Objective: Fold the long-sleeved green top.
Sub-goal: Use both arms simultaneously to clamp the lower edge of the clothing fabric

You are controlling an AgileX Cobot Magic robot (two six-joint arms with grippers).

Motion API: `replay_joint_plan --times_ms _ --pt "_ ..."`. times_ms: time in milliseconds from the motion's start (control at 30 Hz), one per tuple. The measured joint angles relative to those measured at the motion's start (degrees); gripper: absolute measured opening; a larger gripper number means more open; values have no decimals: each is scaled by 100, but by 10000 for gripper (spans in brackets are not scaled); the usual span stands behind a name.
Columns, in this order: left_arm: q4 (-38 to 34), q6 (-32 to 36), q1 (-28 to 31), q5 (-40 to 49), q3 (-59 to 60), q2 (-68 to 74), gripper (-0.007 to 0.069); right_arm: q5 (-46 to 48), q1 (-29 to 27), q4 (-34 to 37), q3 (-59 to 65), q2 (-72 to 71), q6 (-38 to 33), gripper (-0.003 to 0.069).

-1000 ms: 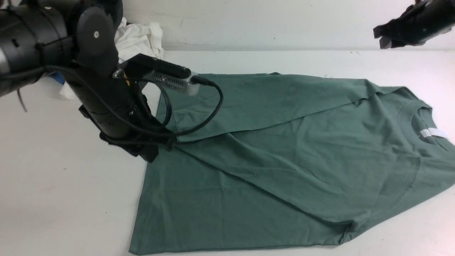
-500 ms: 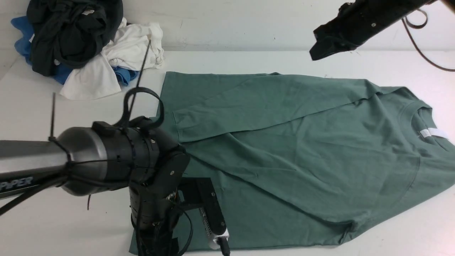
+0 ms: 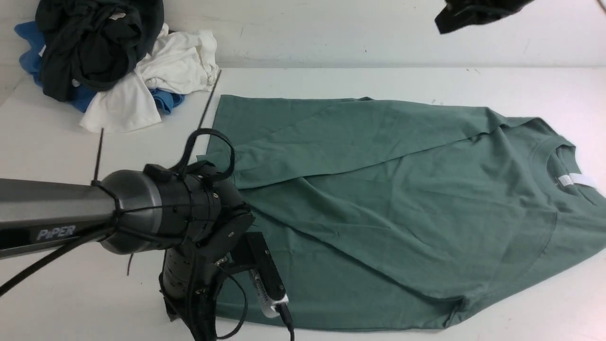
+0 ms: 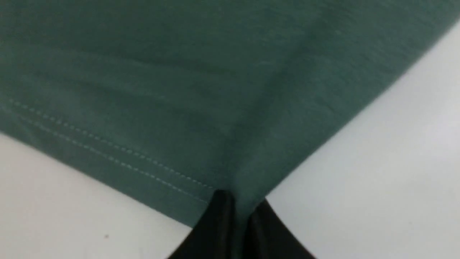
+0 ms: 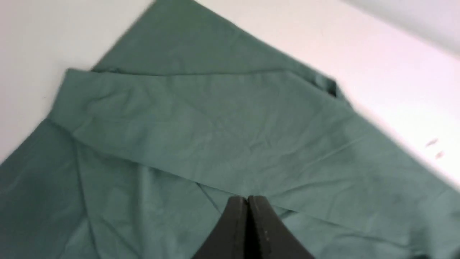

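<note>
One green long-sleeved top (image 3: 378, 199), sage, flat on white table (image 3: 61, 293), sleeve folded across body, white neck label (image 3: 575, 179) at right. We note left gripper (image 4: 241, 205) pinching near hem corner; right gripper (image 5: 247, 201) closed, empty, above.

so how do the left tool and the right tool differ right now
The left tool is down at table level, pinching a hem corner of the green top; the right tool hangs high above it. The left tool grips fabric; the right tool grips nothing. Both are black and shut.
</note>
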Motion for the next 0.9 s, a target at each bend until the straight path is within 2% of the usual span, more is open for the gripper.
replay_joint_plan --times_ms 167,233,300,367,467,533,667,800,833,900 --pt "-364 -58 704 70 12 -604 9 0 38 -161 1666 -1458 -701 -14" --pt "-638 -58 1181 75 12 -930 9 0 38 -300 2682 -1867 -810 -14" --pt "-759 -58 1352 60 12 -1029 9 0 38 -311 3251 -2054 -829 -14" --pt "-973 -58 1746 -90 12 -1229 9 -97 38 -438 4419 -2314 -844 -13" --pt "-1124 -58 1940 -217 12 -1312 9 -356 38 -724 5415 -2358 -849 5" --pt "-1175 -58 1986 -229 12 -1336 9 -681 38 -992 6149 -2358 -848 48" --pt "-1215 -52 1991 -229 12 -1348 9 -1179 38 -1509 6814 -2358 -848 139" --pt "-1247 -52 1991 -224 12 -1352 9 -2015 38 -2586 7506 -2362 -848 348" --pt "-1252 -52 1991 -224 12 -1352 9 -2060 38 -2586 7527 -2356 -848 356" --pt "-1329 -52 1991 -224 12 -1352 9 -2622 38 -2929 7719 -2309 -848 439"
